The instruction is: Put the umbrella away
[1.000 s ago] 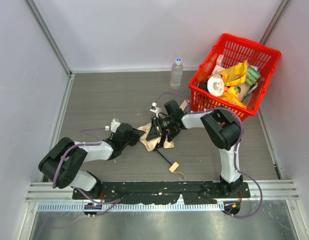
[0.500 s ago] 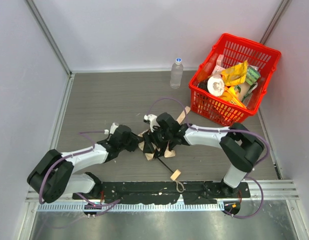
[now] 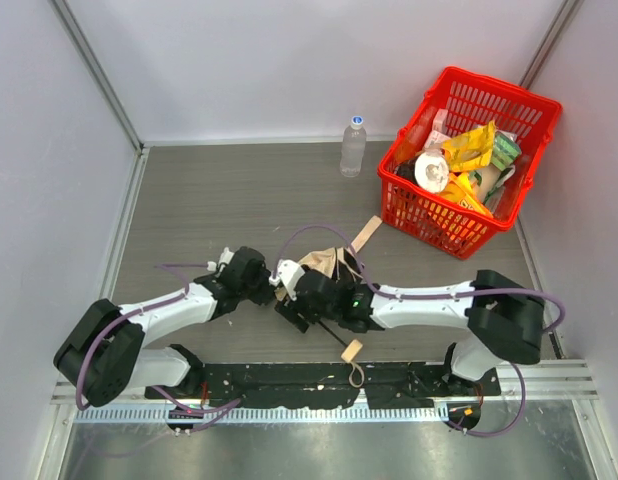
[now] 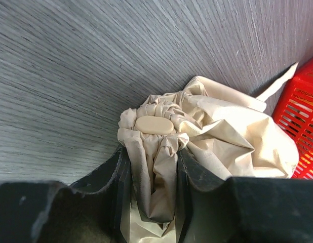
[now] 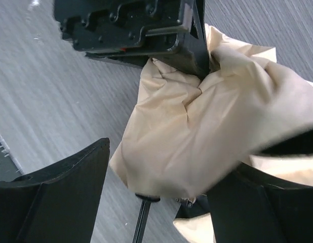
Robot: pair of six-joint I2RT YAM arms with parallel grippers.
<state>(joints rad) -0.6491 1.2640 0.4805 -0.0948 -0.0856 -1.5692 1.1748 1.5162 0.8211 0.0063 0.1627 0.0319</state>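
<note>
Umbrella (image 3: 324,265) lies on the counter (image 3: 219,200), just below centre of the top view, btwn the two arms, its strap almost reaching the red basket (image 3: 511,212) at upper right. Long axis runs diagonally, upper left to lower right. The crumpled cream canopy is bunched at the upper-left end. The thin black shaft (image 3: 334,333) comes out from under it and slants down-right to the small beige handle (image 3: 351,350), which points toward the bottom edge of the frame w/ its loop (image 3: 357,375) just past it. The fabric strap (image 3: 367,234) sticks out the other way, up-right toward the basket. Left gripper (image 4: 151,157) comes in from the left and is clamped narrow on a gathered fold of canopy. In its wrist view the pleats are squeezed btwn both fingers (image 4: 118,172), and an oval beige cap (image 4: 154,125) sits on top of the bunch, just beyond the fingertips. Right gripper (image 5: 171,162) stands wide. In its wrist view a loose billow of canopy sits in the gap, the finger at lower left of the frame looks just clear of the cloth, and the shaft end shows at the bottom. A clear bottle (image 3: 353,147) stands upright at upper centre, just left of the basket.
</note>
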